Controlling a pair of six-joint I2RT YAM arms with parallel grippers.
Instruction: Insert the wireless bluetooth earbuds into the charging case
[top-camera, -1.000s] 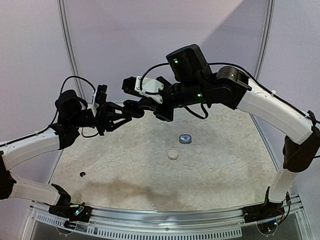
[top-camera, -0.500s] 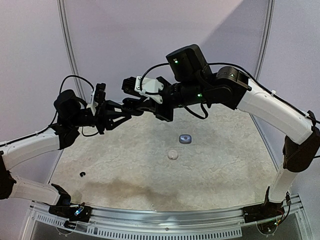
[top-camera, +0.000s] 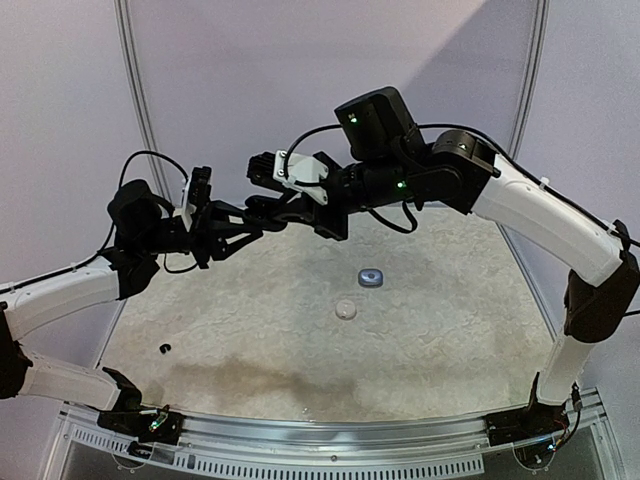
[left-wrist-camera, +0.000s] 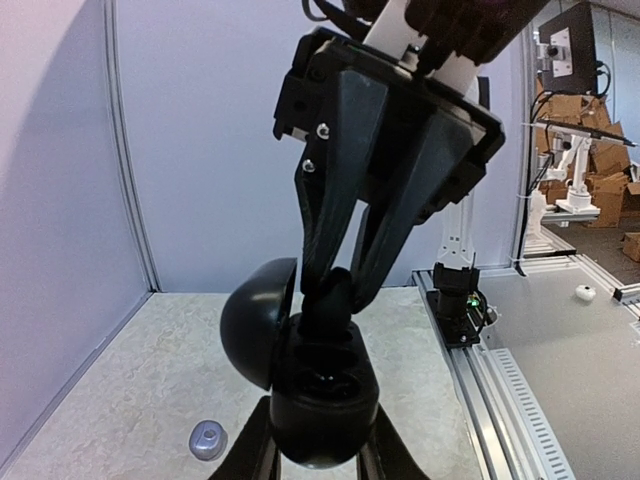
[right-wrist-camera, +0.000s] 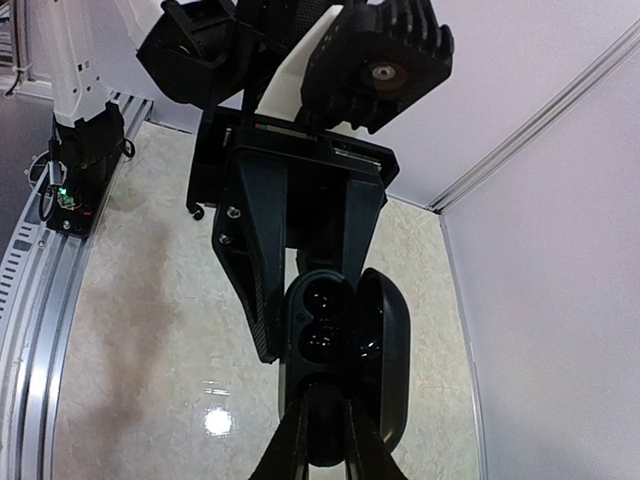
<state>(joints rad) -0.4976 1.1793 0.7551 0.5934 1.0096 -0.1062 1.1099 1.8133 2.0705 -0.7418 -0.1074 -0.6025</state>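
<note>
My left gripper (left-wrist-camera: 318, 438) is shut on a black charging case (left-wrist-camera: 322, 395), held up in the air with its lid (left-wrist-camera: 255, 320) swung open. In the right wrist view the case (right-wrist-camera: 312, 315) shows two dark wells beside the lid (right-wrist-camera: 388, 340). My right gripper (right-wrist-camera: 325, 400) meets it tip to tip, its fingers closed on a black earbud (right-wrist-camera: 326, 425) at the nearest well. The left wrist view shows that earbud (left-wrist-camera: 340, 292) pinched at the case's mouth. From above, both grippers (top-camera: 255, 215) meet just left of centre over the table's back part.
A grey-blue pebble-sized case (top-camera: 372, 277) and a whitish round piece (top-camera: 346, 309) lie mid-table. A tiny black piece (top-camera: 164, 348) lies near the left edge. A small grey rounded piece (left-wrist-camera: 208, 438) lies on the table below the held case. Grey walls enclose the back.
The right gripper has opened slightly against the case. The left arm holds still with the case.
</note>
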